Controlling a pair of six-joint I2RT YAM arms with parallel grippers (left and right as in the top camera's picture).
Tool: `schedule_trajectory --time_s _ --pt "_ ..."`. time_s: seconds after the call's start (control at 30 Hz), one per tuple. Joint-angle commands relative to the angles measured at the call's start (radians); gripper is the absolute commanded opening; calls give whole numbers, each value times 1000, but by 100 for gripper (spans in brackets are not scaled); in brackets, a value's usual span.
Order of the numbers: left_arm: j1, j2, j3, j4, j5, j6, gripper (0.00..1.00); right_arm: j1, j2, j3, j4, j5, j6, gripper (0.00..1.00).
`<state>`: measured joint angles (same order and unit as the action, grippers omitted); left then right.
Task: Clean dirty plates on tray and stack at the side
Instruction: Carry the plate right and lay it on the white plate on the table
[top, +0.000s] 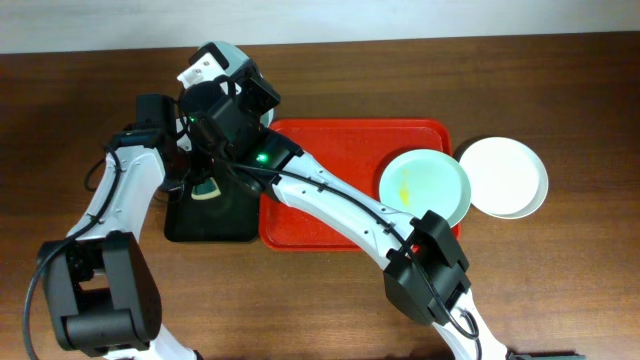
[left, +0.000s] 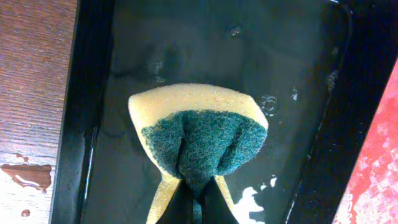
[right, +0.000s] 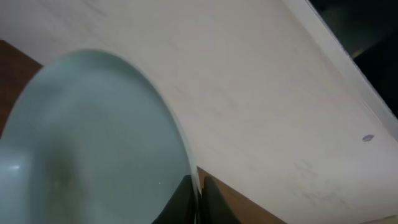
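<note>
My right gripper (right: 198, 194) is shut on the rim of the pale blue plate (right: 87, 143), held up on edge above the table's far left (top: 212, 62). Over the wet black tray (left: 87, 93), my left gripper (left: 198, 200) is shut on a yellow and green sponge (left: 199, 127), which shows from above as well (top: 207, 188). The pale green plate (top: 425, 188), with a yellow smear, lies at the right end of the red tray (top: 330, 150). A white plate (top: 505, 177) rests on the table just right of the tray.
The black tray (top: 210, 220) sits against the red tray's left side and holds water. My right arm (top: 340, 205) stretches diagonally across the red tray. A wet patch (left: 25, 174) marks the wooden table left of the black tray.
</note>
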<state>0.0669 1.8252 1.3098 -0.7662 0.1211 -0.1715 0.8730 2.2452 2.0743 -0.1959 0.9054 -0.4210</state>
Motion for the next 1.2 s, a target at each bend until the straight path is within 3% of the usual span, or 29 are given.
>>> schedule_trajectory --time_s 0.0,0.17,0.2,0.43,0.87,1.17 --pt "0 0 -4 -1 14 20 0 -5 -34 30 -26 30 82 4" --pt "0 0 -4 -1 14 20 0 -34 -34 30 -184 -66 313 4" --pt "0 0 -4 -1 14 20 0 -54 -34 30 -261 -133 421 4" --pt "0 0 -4 0 14 20 0 -179 -34 30 -555 -523 768 4" --pt "-8 0 -4 2 14 20 0 -546 -34 30 -754 -1430 801 4" --pt "-8 0 -4 3 14 20 0 -872 -34 30 -1040 -1451 792 4"
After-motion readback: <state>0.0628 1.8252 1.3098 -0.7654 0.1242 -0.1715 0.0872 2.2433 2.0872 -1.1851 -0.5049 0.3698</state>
